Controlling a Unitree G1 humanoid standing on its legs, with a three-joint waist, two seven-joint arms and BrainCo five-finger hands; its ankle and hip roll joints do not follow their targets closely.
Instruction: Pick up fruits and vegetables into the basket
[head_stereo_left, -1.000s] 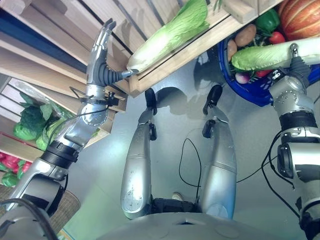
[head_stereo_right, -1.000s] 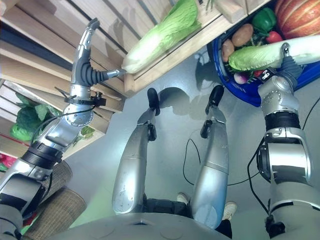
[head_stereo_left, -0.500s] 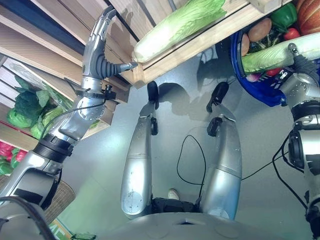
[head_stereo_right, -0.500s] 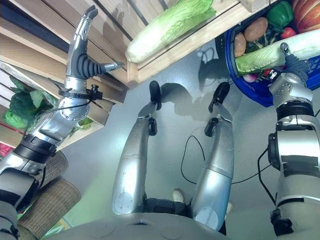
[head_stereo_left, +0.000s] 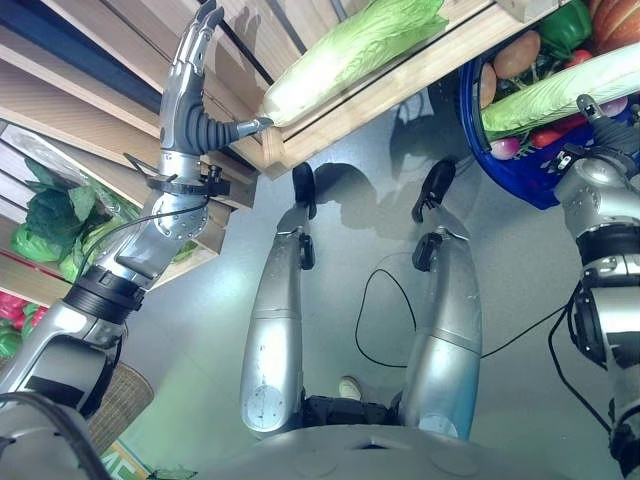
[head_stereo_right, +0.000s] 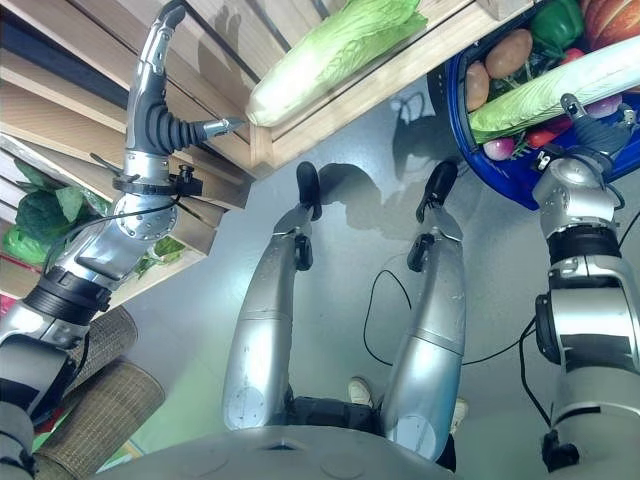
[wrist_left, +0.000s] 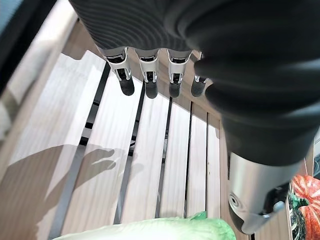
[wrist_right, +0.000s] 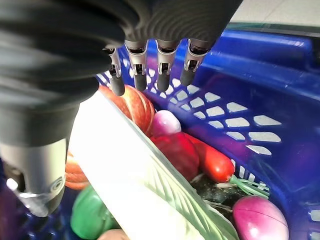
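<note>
I see slatted wooden shelf (head_stereo_left: 330, 110) w/ napa cabbage (head_stereo_left: 350, 50) lying on it at 12 o'clock; lower shelf (head_stereo_left: 60, 275) at 9 o'clock holds leafy greens (head_stereo_left: 55, 215) & red veg (head_stereo_left: 15, 312).

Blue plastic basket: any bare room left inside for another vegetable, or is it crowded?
Crowded. The long pale napa cabbage lies across the blue plastic basket, over tomatoes, red onions and a green pepper. The only bare patch is along the latticed wall under the right hand, whose fingers are open.
</note>
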